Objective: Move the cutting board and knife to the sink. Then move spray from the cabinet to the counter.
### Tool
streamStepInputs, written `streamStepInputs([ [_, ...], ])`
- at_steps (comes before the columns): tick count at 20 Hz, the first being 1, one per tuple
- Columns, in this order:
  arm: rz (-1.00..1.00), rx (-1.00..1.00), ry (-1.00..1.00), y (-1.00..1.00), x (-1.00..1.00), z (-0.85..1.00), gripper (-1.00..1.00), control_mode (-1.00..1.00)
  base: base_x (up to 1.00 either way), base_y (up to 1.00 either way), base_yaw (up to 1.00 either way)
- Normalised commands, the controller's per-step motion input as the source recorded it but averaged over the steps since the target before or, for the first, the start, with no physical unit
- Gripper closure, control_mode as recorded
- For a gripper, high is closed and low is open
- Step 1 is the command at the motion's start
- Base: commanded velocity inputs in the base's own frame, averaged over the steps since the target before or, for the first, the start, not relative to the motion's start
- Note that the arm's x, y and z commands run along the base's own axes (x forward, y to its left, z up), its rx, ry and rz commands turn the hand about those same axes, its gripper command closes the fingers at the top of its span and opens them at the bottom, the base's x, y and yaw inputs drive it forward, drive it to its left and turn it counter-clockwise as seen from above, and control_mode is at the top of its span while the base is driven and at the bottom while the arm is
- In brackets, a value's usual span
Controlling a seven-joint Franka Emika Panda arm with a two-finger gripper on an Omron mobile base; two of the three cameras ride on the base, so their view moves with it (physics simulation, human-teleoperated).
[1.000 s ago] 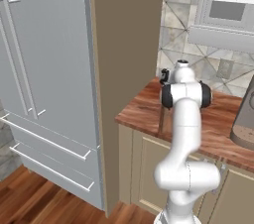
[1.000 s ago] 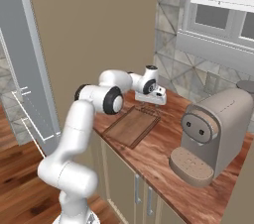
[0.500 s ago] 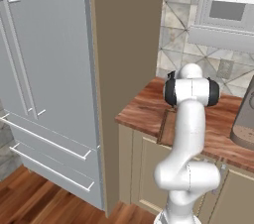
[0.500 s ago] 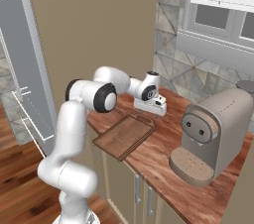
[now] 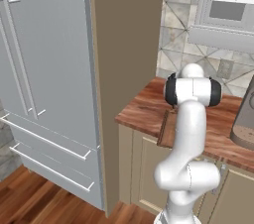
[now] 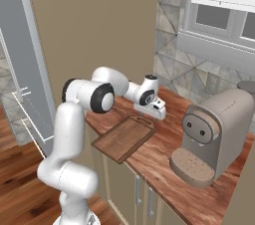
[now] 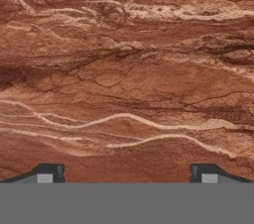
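Note:
The dark-brown cutting board (image 6: 123, 138) lies on the reddish-brown counter (image 6: 162, 162), its near end sticking out over the front edge. In the left base view the cutting board (image 5: 167, 129) is mostly hidden behind my arm. My gripper (image 6: 151, 118) points down at the board's far ridged end, close above the wood. In the hand view the gripper (image 7: 126, 176) is open, its two tips wide apart with nothing between them, and bare counter (image 7: 127, 69) lies beneath. The knife, the sink and the spray are out of view.
A large grey-brown coffee machine (image 6: 213, 134) stands on the counter right of the board. A tall brown cabinet panel (image 5: 126, 44) and a grey fridge (image 5: 44, 69) rise to the left. Beige cabinet doors (image 5: 141, 168) sit under the counter.
The arm's elbow has swung left and the hand has drawn back toward the counter's front edge, the board sliding with it. The jaws stay open.

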Motion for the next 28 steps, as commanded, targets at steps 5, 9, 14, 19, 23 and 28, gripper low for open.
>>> streamStepInputs([
  [5,-0.04,0.0,0.01,0.02,-0.02,0.0,-1.0,-1.0,0.0,0.0,0.0],
  [9,-0.05,0.04,0.11,0.0,-0.34,0.0,-1.0,-1.0,0.0,0.0,0.0],
  [14,-0.06,0.03,0.12,0.0,-0.19,0.0,-1.0,-1.0,0.0,0.0,0.0],
  [19,-0.04,0.0,0.02,0.0,0.05,0.02,-1.0,-1.0,0.0,0.0,0.0],
  [23,-0.05,0.0,-0.04,0.0,0.05,0.38,-1.0,-1.0,0.0,0.0,0.0],
  [28,-0.06,0.0,-0.15,0.0,-0.36,0.82,-1.0,-1.0,0.0,0.0,0.0],
])
